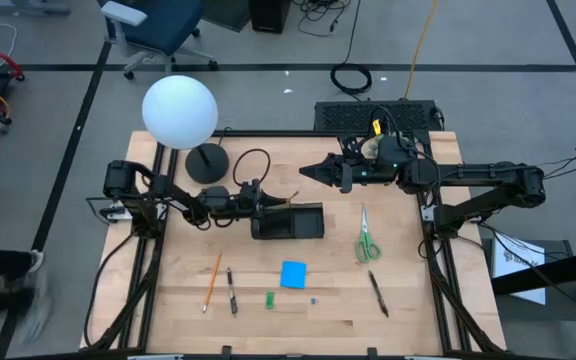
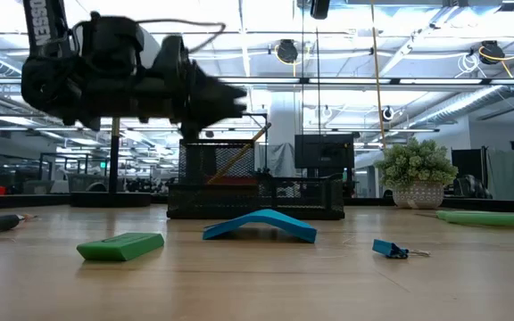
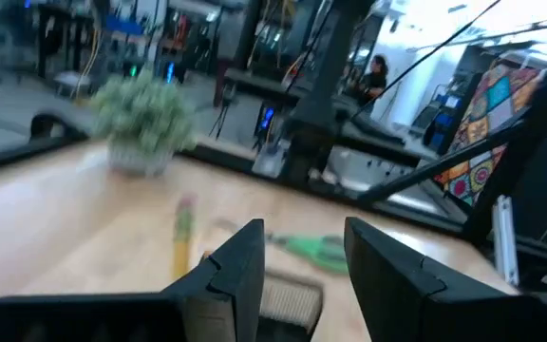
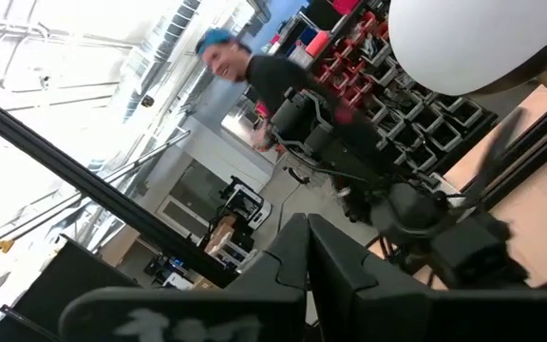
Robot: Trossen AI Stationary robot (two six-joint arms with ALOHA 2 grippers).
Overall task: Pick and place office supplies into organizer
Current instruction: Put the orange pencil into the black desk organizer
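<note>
Nearest the counter's front edge lie the loose supplies: an orange pencil and a black pen side by side, both with long axes running roughly front to back, a small green piece, a blue note pad, a tiny blue clip, and a second black pen off toward the right. The green-handled scissors lie farther back on the right, blades pointing away from the front edge. Behind this row sits the black organizer, and the left gripper hangs at its left end, fingers parted with nothing between them. A pencil already leans inside the organizer in the low view, with a tan one seen standing just past the fingers from the wrist. By my judgement the pencil and first pen are the next pick: they lie in front of the left gripper, toward the front edge, nearer this arm than the other. The right gripper waits farther back, closed and empty, raised behind the organizer well to the right of the lamp base. The low view shows the note pad arched off the counter, which the overhead view hides; the overhead view alone gives each item's heading.
</note>
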